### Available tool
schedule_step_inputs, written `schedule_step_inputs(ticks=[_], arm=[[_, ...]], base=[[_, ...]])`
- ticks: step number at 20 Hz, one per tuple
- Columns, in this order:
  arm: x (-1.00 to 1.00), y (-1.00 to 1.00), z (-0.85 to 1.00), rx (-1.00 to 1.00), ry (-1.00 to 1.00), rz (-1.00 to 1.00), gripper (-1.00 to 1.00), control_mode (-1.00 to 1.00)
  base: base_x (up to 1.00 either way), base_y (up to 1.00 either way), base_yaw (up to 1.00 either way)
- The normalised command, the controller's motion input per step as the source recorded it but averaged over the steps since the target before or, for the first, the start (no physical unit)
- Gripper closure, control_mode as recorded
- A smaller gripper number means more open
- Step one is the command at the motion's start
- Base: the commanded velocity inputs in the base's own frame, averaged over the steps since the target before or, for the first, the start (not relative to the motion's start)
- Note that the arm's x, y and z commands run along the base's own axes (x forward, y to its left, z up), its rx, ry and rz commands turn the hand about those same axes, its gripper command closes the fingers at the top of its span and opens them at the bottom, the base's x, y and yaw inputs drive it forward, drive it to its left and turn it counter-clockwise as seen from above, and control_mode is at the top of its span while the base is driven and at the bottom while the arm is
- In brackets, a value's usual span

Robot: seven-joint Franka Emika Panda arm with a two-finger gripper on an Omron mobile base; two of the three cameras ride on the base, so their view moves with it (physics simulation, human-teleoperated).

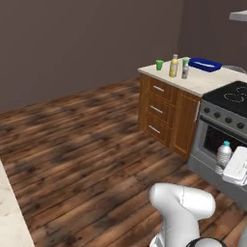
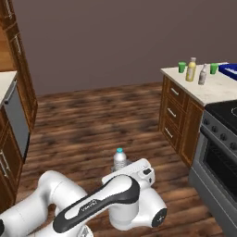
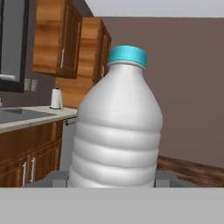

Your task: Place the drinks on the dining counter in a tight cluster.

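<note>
The island counter (image 1: 205, 82) stands at the right of the room, beige stone over wooden drawers (image 1: 157, 108), with a black cooktop (image 1: 234, 94) and an oven (image 2: 217, 162) at its near end. A wood floor (image 1: 87, 140) runs between it and the dark back wall.

The arm (image 2: 99, 201) holds its hand well short of the counter, out over the floor. The gripper (image 3: 111, 177) is closed on the water bottle (image 3: 116, 131) — in the hand view its ribbed body sits upright between the two fingers (image 3: 162, 178), blue cap on top, with the jaws about half open around it. In the left base view the same bottle shows in front of the oven door; in the right base view its cap and shoulders rise just behind the hand.

On the far end of the counter lies a blue tray (image 1: 205, 64). Beside it stand the juice bottle (image 1: 173, 66) and the slim bottle (image 1: 185, 70), close together, upright — a green cup (image 1: 159, 64) to one side of the pair, another (image 2: 213, 68) on the other.
</note>
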Motion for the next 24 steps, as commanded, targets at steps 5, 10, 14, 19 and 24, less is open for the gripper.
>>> schedule_step_inputs(ticks=[5, 10, 14, 19, 24], arm=[[0.0, 0.0, 0.0, 0.0, 0.0, 0.0, 1.0, 1.0], [0.0, 0.0, 0.0, 0.0, 0.0, 0.0, 1.0, 1.0], [0.0, 0.0, 0.0, 0.0, 0.0, 0.0, 1.0, 1.0], [0.0, 0.0, 0.0, 0.0, 0.0, 0.0, 1.0, 1.0], [0.0, 0.0, 0.0, 0.0, 0.0, 0.0, 1.0, 1.0]], base=[[0.86, 0.0, -0.05], [0.91, 0.0, 0.0], [0.91, 0.0, 0.0], [0.9, 0.0, 0.0], [0.88, 0.0, 0.0]])
